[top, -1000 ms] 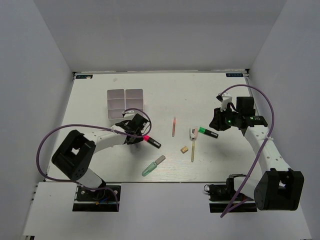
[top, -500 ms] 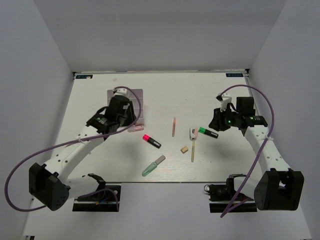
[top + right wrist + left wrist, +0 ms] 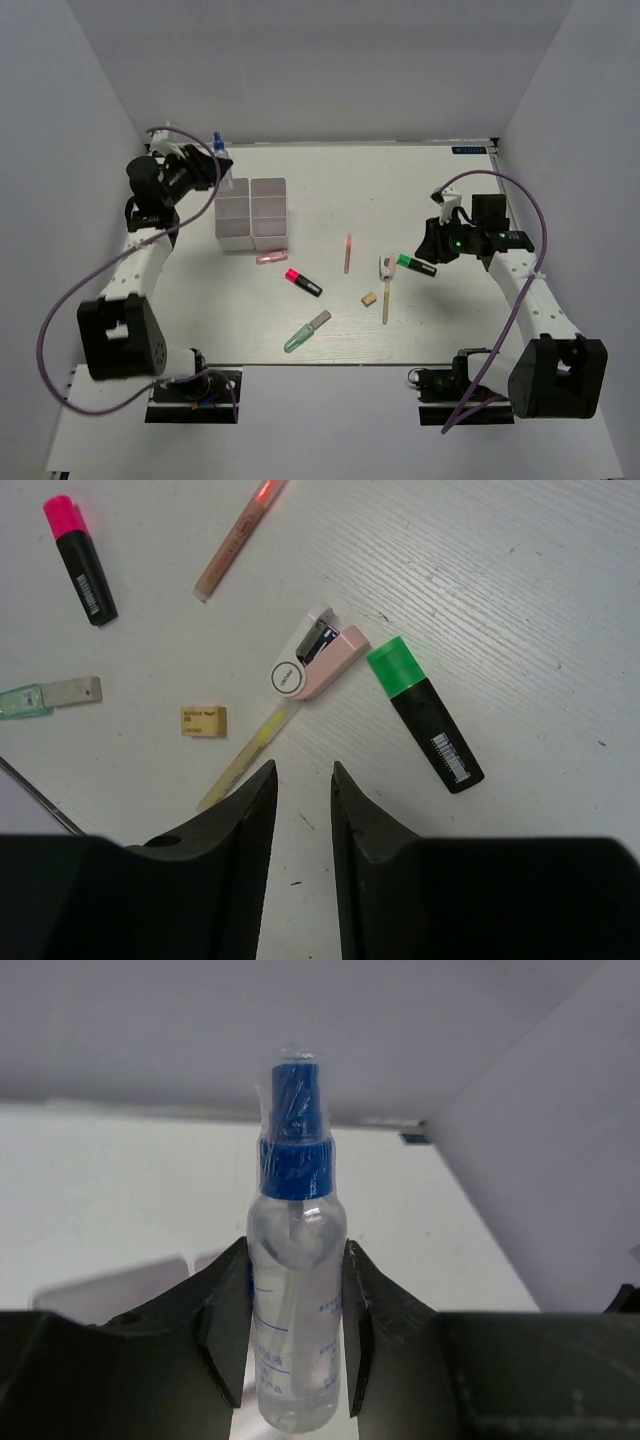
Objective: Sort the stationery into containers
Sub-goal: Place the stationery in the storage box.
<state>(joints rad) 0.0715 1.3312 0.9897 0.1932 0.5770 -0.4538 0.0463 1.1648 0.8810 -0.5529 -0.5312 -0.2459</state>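
My left gripper (image 3: 205,165) is raised at the far back left, shut on a clear spray bottle with a blue cap (image 3: 297,1260), which it holds upright between both fingers (image 3: 225,1330). Two white three-compartment trays (image 3: 250,212) stand side by side. A pink tube (image 3: 271,257) lies just in front of them. A red-black marker (image 3: 303,282), a pale green marker (image 3: 306,332), an orange pencil (image 3: 347,254), a tan eraser (image 3: 369,298), a wooden pencil (image 3: 385,300) and a green-black marker (image 3: 416,264) lie mid-table. My right gripper (image 3: 303,775) hovers over them, narrowly open and empty.
A small pink and white stapler-like item (image 3: 315,660) lies beside the green-black marker (image 3: 425,715) and over the wooden pencil's end (image 3: 245,755). White walls close in the table on the left, back and right.
My left arm swung from beside the red-black marker, over the trays, to the far back left, where it holds the spray bottle up. The pink tube shows in front of the trays. The right arm is still.
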